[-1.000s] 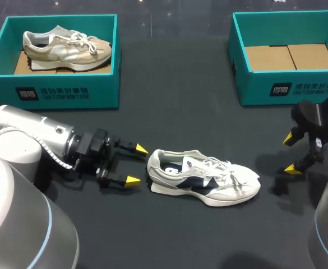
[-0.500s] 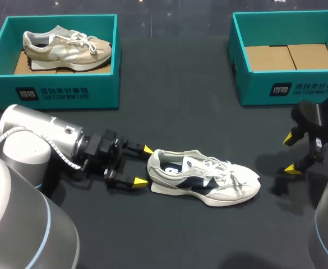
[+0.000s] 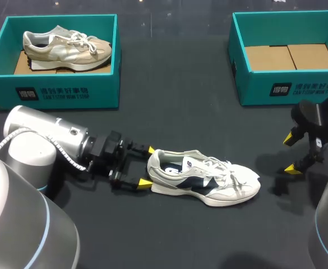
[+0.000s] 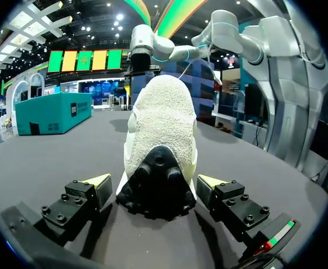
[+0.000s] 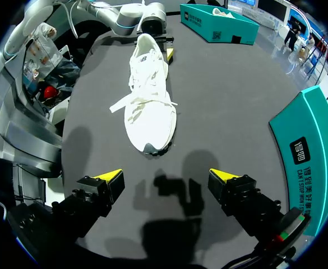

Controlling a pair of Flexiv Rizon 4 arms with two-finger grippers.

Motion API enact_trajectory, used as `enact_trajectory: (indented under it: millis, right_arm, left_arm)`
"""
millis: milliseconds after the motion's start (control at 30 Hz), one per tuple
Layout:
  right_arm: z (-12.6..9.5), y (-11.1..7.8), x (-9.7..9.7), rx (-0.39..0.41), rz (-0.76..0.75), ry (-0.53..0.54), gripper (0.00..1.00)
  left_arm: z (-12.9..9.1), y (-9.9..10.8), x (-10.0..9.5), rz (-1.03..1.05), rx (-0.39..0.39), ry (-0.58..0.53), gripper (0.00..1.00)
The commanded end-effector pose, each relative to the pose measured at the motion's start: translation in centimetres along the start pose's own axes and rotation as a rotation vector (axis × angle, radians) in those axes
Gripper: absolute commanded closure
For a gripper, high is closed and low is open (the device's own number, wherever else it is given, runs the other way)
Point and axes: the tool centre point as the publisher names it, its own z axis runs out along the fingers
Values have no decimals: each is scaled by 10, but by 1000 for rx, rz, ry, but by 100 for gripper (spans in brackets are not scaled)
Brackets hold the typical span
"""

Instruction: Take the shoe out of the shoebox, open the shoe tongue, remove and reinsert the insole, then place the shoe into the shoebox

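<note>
White/navy shoe lies on its sole on the black table, near the front edge, approx mid-width, toe twd the R side, heel twd the L, laces loose over the tongue. L gripper comes in low from the L edge, level w/ the table, jaws spread wide w/ the heel just between the two yellow tips. In the L wrist view the black heel patch sits between the fingers, one tip close on each side. Contact unclear, a thin gap seems to show at least on one side, so no pinch. R gripper hangs over the table's R edge, well apart from the shoe and off its toe end, jaws spread w/ nothing between. In the R wrist view the toe lies ahead of its tips. Teal R shoebox sits at the back R corner, brown cardboard floor showing. Teal L shoebox at the back L corner holds a beige shoe.
</note>
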Motion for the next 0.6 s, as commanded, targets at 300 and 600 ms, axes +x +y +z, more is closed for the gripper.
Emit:
enact_trajectory:
  millis: [300, 600]
  right_arm:
    - [0, -1, 2, 0, -1, -3, 0]
    - [0, -1, 2, 0, -1, -3, 0]
  left_arm:
    - [14, -3, 4, -22, 6, -8, 0]
    - [24, -4, 6, -36, 15, -12, 0]
